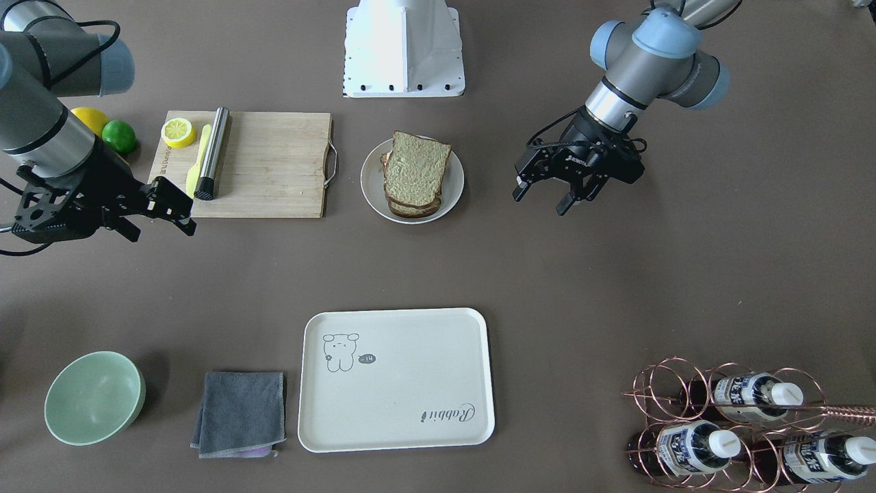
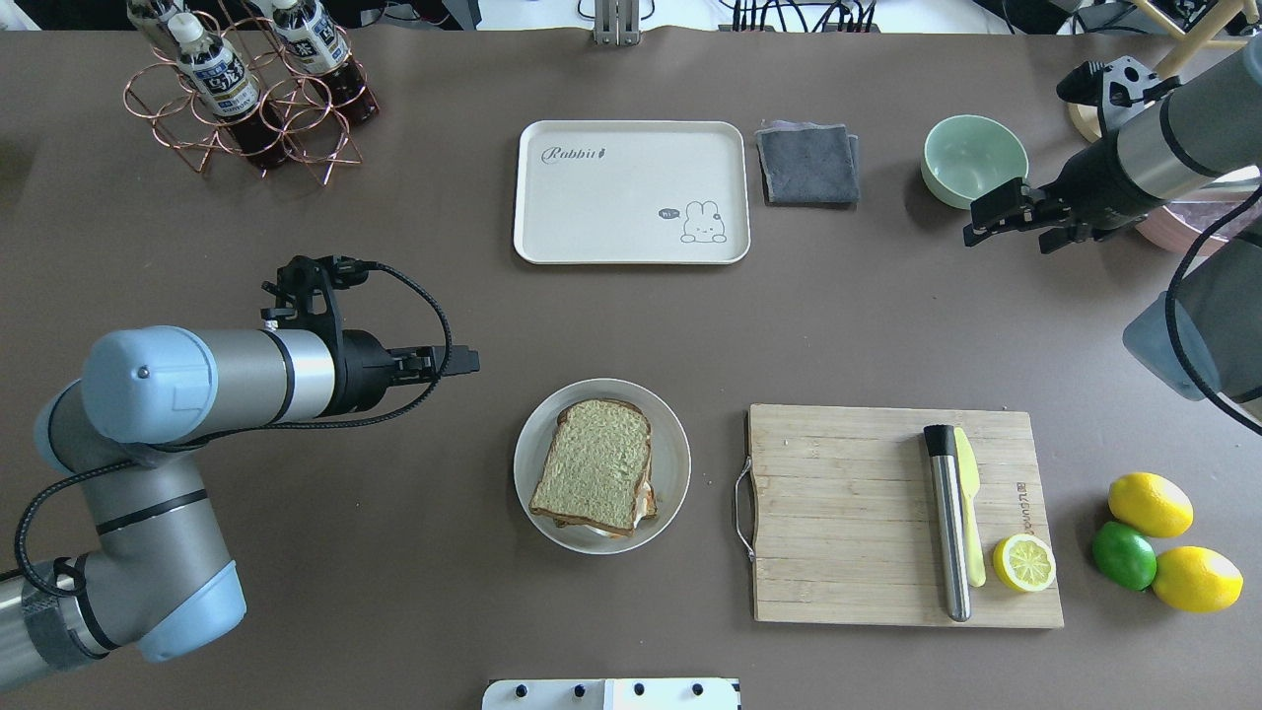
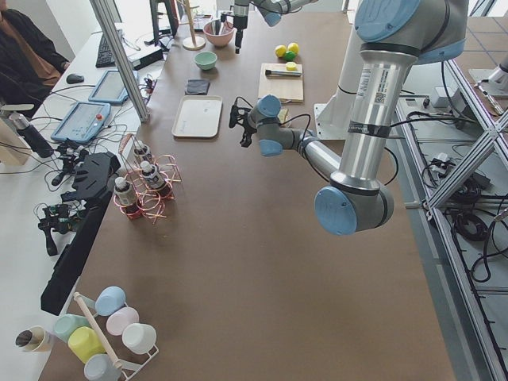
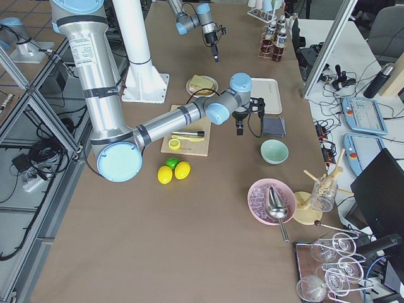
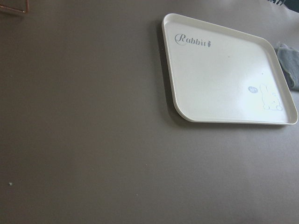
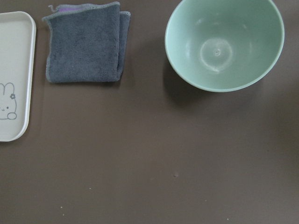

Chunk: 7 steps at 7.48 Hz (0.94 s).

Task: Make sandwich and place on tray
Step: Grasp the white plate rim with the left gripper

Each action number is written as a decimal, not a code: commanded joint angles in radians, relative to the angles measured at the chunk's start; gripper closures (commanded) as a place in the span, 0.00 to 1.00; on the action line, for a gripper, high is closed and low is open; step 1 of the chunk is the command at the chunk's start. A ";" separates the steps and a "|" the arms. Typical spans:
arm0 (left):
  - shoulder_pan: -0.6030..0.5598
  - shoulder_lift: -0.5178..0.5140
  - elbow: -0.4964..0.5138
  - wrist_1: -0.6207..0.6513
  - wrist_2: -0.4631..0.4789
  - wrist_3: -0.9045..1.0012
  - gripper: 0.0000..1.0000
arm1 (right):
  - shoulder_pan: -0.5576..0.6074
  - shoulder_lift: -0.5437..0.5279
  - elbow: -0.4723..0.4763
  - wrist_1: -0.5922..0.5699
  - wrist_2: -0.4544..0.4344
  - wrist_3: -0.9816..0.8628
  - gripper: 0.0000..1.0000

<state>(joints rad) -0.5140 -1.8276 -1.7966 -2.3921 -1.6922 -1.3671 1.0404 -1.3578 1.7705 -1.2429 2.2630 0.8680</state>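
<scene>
Two bread slices with the egg between them, the sandwich (image 1: 415, 174), sit stacked on the round white plate (image 1: 371, 188), well apart from the tray (image 1: 410, 383). A one-sided pinch could shear the loose layers and let the egg slide out. The left gripper (image 1: 542, 200) hovers beside the plate, fingers spread and empty. The right gripper (image 1: 161, 231), likewise spread and empty, hangs near the cutting board (image 1: 274, 164).
</scene>
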 commanded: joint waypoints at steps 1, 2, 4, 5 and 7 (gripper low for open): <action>0.128 -0.067 0.003 0.085 0.125 -0.050 0.42 | 0.079 -0.006 -0.069 0.003 0.047 -0.121 0.01; 0.188 -0.079 0.006 0.109 0.185 -0.055 0.42 | 0.085 -0.009 -0.077 0.003 0.050 -0.133 0.01; 0.218 -0.079 0.019 0.110 0.212 -0.055 0.42 | 0.087 -0.014 -0.078 0.007 0.050 -0.133 0.01; 0.221 -0.078 0.028 0.108 0.212 -0.055 0.42 | 0.087 -0.014 -0.077 0.007 0.050 -0.133 0.01; 0.223 -0.079 0.061 0.105 0.212 -0.053 0.53 | 0.087 -0.021 -0.075 0.008 0.049 -0.132 0.01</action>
<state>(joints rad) -0.2950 -1.9061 -1.7617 -2.2843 -1.4817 -1.4218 1.1270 -1.3729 1.6935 -1.2357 2.3131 0.7357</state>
